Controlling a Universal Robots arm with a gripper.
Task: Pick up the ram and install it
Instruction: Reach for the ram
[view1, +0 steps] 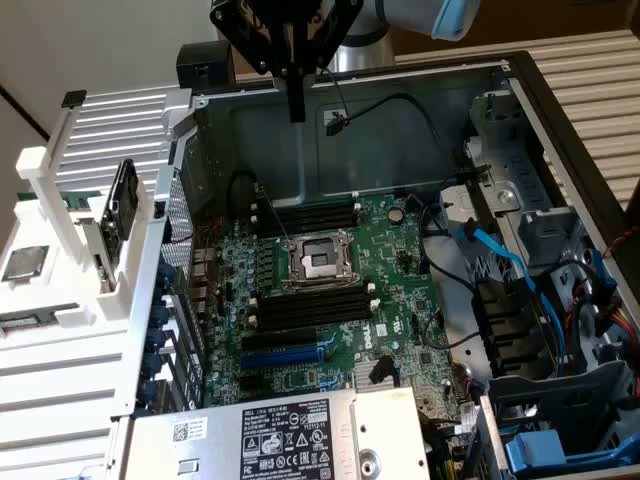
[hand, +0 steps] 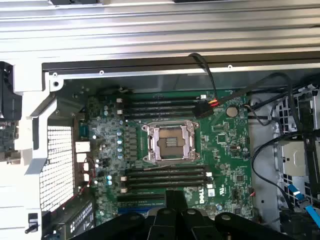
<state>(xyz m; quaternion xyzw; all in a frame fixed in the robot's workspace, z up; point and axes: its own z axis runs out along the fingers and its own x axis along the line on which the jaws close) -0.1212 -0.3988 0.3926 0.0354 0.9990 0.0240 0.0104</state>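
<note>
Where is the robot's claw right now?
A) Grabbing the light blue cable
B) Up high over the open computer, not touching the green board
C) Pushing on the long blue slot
B: in the exterior view the gripper hangs up by the top edge of the open computer case, well clear of the green motherboard, and the wrist view looks down on that board from above.
</note>
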